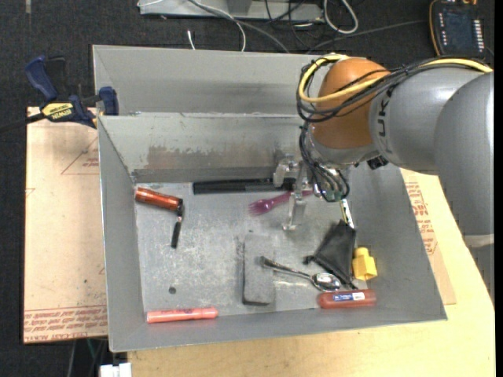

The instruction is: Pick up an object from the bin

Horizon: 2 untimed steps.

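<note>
My gripper (292, 210) hangs low over the middle of the bin, just in front of the back wall. A small purple translucent piece (267, 204) lies right at its left side, its right end reaching the gripper; whether it is gripped is unclear. A long black bar (232, 185) lies along the foot of the back wall, to the gripper's left. In front of the gripper are a grey block (255, 272) and a metal spoon (295, 272). A black pouch (336, 250) lies to its front right.
A yellow piece (364, 264) and a red marker (346, 298) lie at the front right. An orange marker (157, 199) and a short black stick (177, 232) lie at the left, and a red pen (181, 314) at the front left. The arm comes in over the right wall.
</note>
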Motion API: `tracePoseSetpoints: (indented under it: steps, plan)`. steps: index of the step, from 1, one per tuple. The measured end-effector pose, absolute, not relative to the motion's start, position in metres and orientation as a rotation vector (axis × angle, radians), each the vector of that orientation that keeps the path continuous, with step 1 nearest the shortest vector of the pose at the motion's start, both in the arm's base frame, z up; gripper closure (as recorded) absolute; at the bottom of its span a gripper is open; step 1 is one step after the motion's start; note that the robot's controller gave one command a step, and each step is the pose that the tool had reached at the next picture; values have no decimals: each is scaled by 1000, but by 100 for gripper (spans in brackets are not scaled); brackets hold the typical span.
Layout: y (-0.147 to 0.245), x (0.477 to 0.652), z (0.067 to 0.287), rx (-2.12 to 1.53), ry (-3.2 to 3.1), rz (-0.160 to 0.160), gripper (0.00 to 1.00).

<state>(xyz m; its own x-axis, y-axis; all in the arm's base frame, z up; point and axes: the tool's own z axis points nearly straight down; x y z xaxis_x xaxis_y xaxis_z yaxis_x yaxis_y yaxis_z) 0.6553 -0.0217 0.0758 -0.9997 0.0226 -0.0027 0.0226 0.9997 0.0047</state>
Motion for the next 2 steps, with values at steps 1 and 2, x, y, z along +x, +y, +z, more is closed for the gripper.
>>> tracePoseSetpoints:
  steps: [1, 2]
  plan:
    - [-1, 648, 70, 16, 3129, 7, 0]
    - [-20, 627, 72, -156, 3125, 6, 100]
